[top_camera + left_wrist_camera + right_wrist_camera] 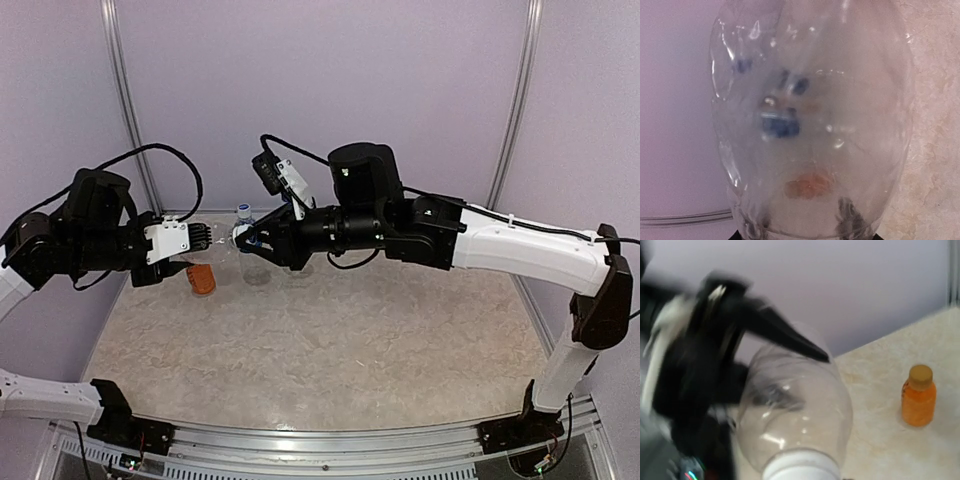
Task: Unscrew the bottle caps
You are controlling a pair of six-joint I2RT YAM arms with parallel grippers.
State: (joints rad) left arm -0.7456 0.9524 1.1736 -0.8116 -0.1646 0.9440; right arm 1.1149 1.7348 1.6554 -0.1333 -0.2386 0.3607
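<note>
At the far left, we see the left gripper [207, 238] partly closed around the body of a small clear bottle [810, 125], holding it on its side above the table [330, 350]. Just below it the orange bottle [918, 405] stands with its orange-brown cap [920, 372] on. Behind the fingers a blue cap [243, 210] also looks in place. Further right, the right gripper [243, 238] is pinched shut at the held bottle's neck, apparently on its whitish cap [800, 467], though blur leaves us unsure. We judge the job barely begun: no loose cap shows, one is in hand, and the others remain.
</note>
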